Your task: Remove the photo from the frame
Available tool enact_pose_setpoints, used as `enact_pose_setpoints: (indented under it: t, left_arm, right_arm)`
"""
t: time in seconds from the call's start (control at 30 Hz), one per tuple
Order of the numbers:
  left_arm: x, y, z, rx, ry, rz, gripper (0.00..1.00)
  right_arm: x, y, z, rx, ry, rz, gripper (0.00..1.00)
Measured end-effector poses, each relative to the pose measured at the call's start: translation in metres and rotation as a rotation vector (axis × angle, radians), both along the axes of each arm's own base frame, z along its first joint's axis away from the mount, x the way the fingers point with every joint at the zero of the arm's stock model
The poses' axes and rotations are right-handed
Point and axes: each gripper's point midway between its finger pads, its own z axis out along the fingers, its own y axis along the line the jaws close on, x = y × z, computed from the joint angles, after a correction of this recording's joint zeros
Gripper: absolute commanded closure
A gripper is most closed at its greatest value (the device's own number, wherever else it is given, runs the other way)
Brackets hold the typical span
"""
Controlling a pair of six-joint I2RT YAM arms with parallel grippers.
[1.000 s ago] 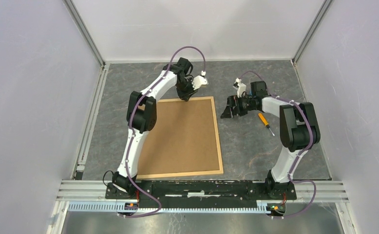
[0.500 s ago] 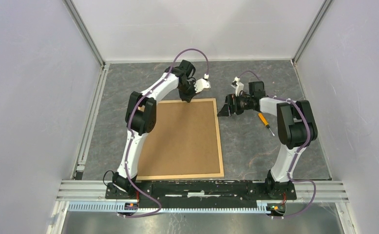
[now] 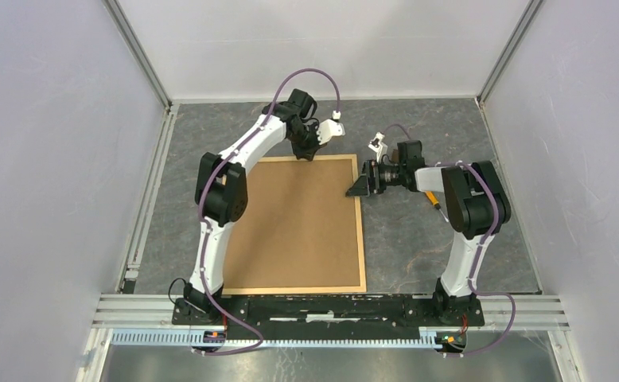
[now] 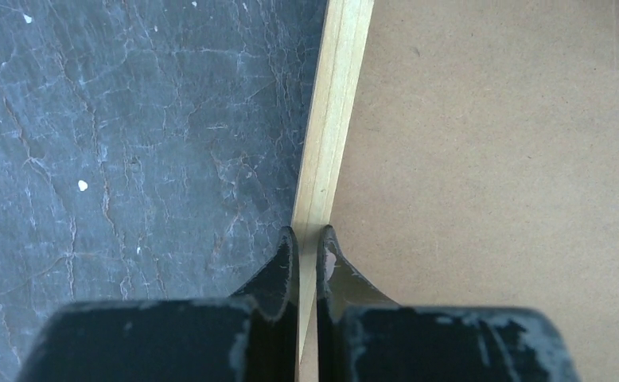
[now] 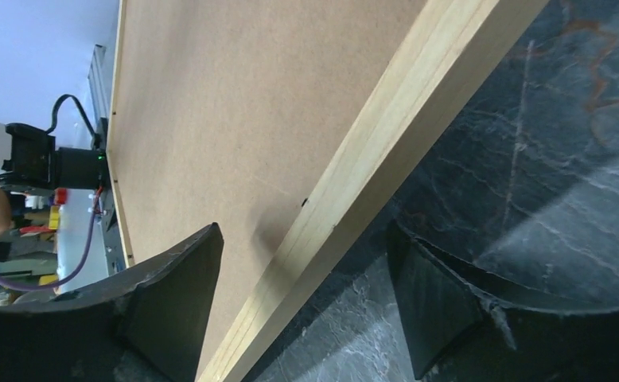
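The frame (image 3: pixel 298 231) lies back side up, its brown fibreboard showing inside a light-wood rim (image 3: pixel 360 239). The photo is hidden under the board. My left gripper (image 3: pixel 306 156) is at the frame's far edge; in the left wrist view its fingers (image 4: pixel 287 263) are closed to a narrow gap (image 4: pixel 307 235) with the rim (image 4: pixel 338 95) between them. My right gripper (image 3: pixel 359 187) is open at the frame's right edge. In the right wrist view (image 5: pixel 302 231) one finger is over the board (image 5: pixel 251 95), the other over the table, and the rim (image 5: pixel 418 79) runs between them with a dark shadow beneath it.
An orange screwdriver (image 3: pixel 430 196) lies on the grey table (image 3: pixel 418 247) right of the frame, partly behind my right arm. White walls close in the table on three sides. The arm bases and a metal rail (image 3: pixel 330 306) run along the near edge.
My right gripper has moved left from the bare table to straddle the frame's right rim. My left gripper has shifted slightly at the far edge, and the frame's far right corner has moved a little right.
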Motion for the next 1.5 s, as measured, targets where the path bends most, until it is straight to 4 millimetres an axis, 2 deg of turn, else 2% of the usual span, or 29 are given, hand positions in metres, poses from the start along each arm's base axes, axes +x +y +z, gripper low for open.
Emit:
enact_pose_setpoints:
  t: [0.1,0.3,0.4,0.53,0.6,0.63,0.7,0.73,0.77,0.83,1.0,1.17,1.3,1.4,1.5]
  left_arm:
    - [-0.001,-0.001,0.006,-0.021,0.002,0.018,0.98]
    - [0.0,0.001,0.002,-0.05,0.014,0.065,0.98]
    - [0.002,0.004,0.001,-0.058,0.013,0.089,0.98]
    - [0.002,0.007,0.012,-0.08,0.009,0.121,0.98]
    - [0.003,0.007,0.019,-0.09,-0.001,0.13,0.97]
    - [0.004,0.007,0.023,-0.096,-0.008,0.133,0.94]
    - [0.005,0.007,0.028,-0.104,-0.016,0.141,0.78]
    - [0.005,0.007,0.031,-0.109,-0.018,0.151,0.66]
    - [0.005,0.008,0.035,-0.115,-0.018,0.165,0.51]
    - [0.005,0.009,0.043,-0.131,-0.017,0.196,0.31]
    - [0.009,0.021,0.081,-0.2,-0.026,0.312,0.02]
    - [0.018,0.053,0.143,-0.315,-0.07,0.487,0.0]
    - [0.027,0.091,0.199,-0.427,-0.124,0.651,0.0]
    - [0.033,0.121,0.225,-0.497,-0.144,0.77,0.0]
    - [0.037,0.149,0.237,-0.546,-0.141,0.875,0.0]
  right_arm:
    - [-0.011,0.008,-0.002,0.057,0.035,0.01,0.29]
    - [-0.048,0.025,-0.006,0.169,0.14,0.037,0.46]
    - [-0.057,0.03,-0.008,0.232,0.204,0.006,0.6]
    - [-0.062,0.033,-0.008,0.3,0.328,-0.044,0.8]
    - [-0.06,0.035,-0.003,0.327,0.387,-0.068,0.99]
    - [-0.059,0.036,0.002,0.341,0.403,-0.071,1.0]
    - [-0.058,0.038,0.011,0.363,0.407,-0.064,1.0]
    - [-0.057,0.038,0.013,0.366,0.41,-0.073,1.0]
    - [-0.056,0.038,0.015,0.369,0.419,-0.079,1.0]
    - [-0.055,0.038,0.018,0.371,0.433,-0.093,1.0]
    - [-0.05,0.039,0.032,0.354,0.443,-0.114,1.0]
    - [-0.027,0.041,0.056,0.272,0.354,-0.097,1.0]
    - [-0.001,0.041,0.086,0.181,0.212,-0.058,1.0]
    - [0.017,0.04,0.111,0.117,0.096,-0.036,1.0]
    - [0.029,0.036,0.136,0.062,0.0,-0.03,1.0]
